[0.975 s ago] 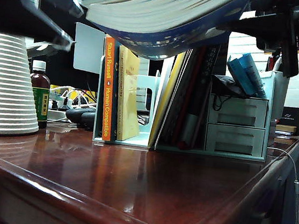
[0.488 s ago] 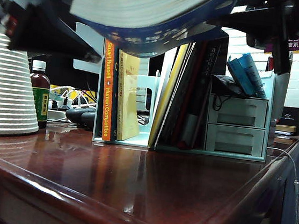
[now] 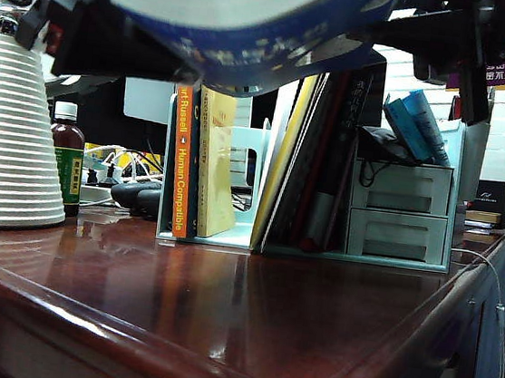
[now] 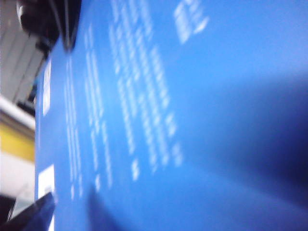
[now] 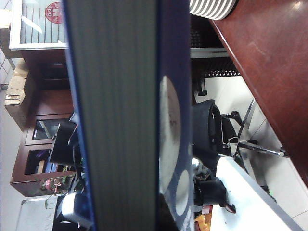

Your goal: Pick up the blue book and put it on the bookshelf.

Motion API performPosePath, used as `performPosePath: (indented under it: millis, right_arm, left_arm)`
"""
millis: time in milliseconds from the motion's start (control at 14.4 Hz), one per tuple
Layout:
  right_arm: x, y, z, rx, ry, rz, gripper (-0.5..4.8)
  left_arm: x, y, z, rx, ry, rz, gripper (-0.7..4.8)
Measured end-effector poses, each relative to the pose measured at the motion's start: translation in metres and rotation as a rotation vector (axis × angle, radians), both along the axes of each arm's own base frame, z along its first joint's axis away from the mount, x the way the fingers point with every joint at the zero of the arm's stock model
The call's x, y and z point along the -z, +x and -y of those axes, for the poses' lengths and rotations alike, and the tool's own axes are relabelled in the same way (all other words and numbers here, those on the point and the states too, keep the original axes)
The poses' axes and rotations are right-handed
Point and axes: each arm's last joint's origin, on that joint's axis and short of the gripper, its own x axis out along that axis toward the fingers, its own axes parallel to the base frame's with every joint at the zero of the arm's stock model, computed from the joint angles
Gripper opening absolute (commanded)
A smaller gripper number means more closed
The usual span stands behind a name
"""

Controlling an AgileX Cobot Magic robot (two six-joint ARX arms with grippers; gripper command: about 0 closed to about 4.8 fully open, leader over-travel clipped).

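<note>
The blue book [image 3: 253, 25] hangs roughly level at the top of the exterior view, above the mint-green bookshelf [image 3: 249, 157]. My right gripper [image 3: 395, 23] holds its right end. In the right wrist view the page edge [image 5: 115, 120] runs between the fingers and my right gripper [image 5: 120, 216] is shut on it. My left gripper [image 3: 114, 45] is a dark mass at the book's left end, under it. The left wrist view is filled by the bright blue back cover [image 4: 192, 120]. One dark fingertip [image 4: 33, 214] shows beside it, and the jaws stand wide.
The rack holds an orange-spined book [image 3: 181, 163], a yellow book [image 3: 217, 162] and several leaning books [image 3: 315, 160], with a gap between them. A two-drawer unit [image 3: 401, 210] stands to the right. A white ribbed stack [image 3: 12, 134] and a brown bottle [image 3: 66, 163] stand left on the wooden table [image 3: 218, 331].
The book has shifted a little to the left above the rack. My left arm has swung in from the left and now sits close under the book's left end.
</note>
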Motion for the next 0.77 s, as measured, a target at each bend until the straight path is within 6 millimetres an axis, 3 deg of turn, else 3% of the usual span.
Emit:
performPosePath:
  millis: [139,209,348,696,766]
  right_arm:
    - [0.0000,0.0000,0.0001,0.000,0.001,-0.003,-0.06]
    - [0.0000,0.0000,0.0001,0.000,0.001,-0.004,-0.06]
    - [0.0000,0.0001,0.0005,0.002,0.002,-0.008,-0.06]
    - [0.0043,-0.0007,0.0014,0.011,-0.005,-0.082,-0.01]
    - [0.0043,-0.0006,0.0015,0.011,-0.005,-0.081,1.60]
  left_arm:
    - [-0.0004,-0.0003,0.0005,0.025,-0.010,0.000,4.16]
    - [-0.0006,-0.0008,0.0013,0.032,-0.012,0.001,3.24]
    - [-0.0004,-0.0012,0.0016,0.046,-0.014,0.001,-0.14]
    - [-0.0039,-0.0010,0.0022,0.087,-0.031,0.055,-0.06]
    - [-0.0049,-0.0007,0.0023,0.086,-0.037,0.065,-0.06]
